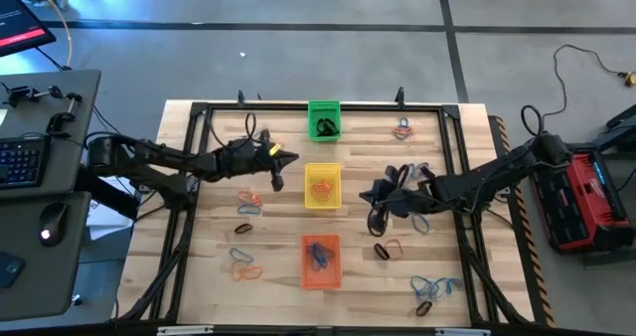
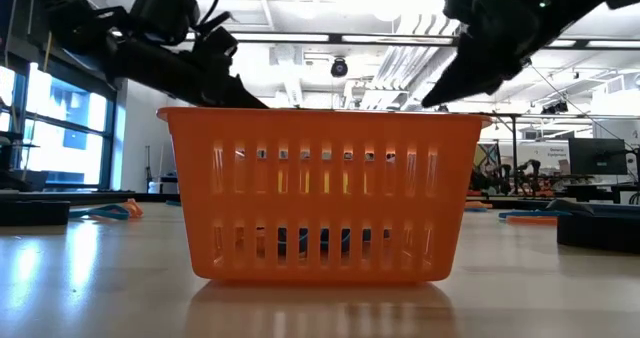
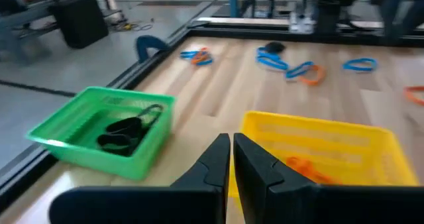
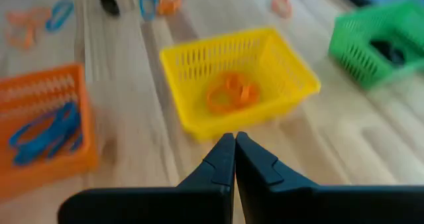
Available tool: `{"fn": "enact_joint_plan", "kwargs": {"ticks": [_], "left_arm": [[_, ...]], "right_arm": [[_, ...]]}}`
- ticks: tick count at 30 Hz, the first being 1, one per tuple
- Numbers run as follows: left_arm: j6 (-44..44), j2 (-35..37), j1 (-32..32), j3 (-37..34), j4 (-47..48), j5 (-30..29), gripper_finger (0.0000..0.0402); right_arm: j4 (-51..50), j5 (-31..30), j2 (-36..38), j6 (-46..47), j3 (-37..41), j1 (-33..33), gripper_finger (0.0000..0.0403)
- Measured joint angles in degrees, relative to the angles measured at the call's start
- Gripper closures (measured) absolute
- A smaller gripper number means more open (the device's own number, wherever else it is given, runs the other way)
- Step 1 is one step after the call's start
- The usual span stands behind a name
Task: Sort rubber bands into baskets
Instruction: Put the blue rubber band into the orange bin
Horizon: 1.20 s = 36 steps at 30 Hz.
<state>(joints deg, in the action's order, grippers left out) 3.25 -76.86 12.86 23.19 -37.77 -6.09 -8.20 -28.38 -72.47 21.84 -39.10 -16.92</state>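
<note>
The orange basket (image 2: 318, 198) is sitting closest, blue bands (image 4: 45, 132) inside. Left gripper (image 1: 288, 160) and right gripper (image 1: 368, 193) are hovering beside the yellow basket (image 1: 322, 186), both pinched together, empty.

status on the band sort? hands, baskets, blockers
Left hand shut, empty, left of yellow basket. Right hand shut, empty, on its right. Black bands in green basket, orange in yellow, blue in orange basket. Loose bands remain on table. No blockers.

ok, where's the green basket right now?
High view: the green basket sits at the table's far middle edge, just beyond the yellow basket, with black rubber bands inside.
</note>
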Motion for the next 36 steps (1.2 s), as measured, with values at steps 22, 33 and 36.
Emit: {"fn": "enact_joint_plan", "kwargs": {"ticks": [22, 33, 36], "left_arm": [[-2.60, -0.04, -3.60, -5.86, -5.86, -0.09, 0.0390], [-2.12, -0.04, -3.58, -5.87, -5.83, -0.09, 0.0390], [-2.12, -0.04, -3.58, -5.87, -5.83, -0.10, 0.0390]], "right_arm": [[-47.32, 12.79, 0.02, 50.82, -5.84, -9.93, 0.0216], [-46.97, 18.03, 0.02, 59.18, 2.44, -8.19, 0.0214], [-44.27, 18.31, 0.02, 59.18, 4.81, -7.77, 0.0214]]}}
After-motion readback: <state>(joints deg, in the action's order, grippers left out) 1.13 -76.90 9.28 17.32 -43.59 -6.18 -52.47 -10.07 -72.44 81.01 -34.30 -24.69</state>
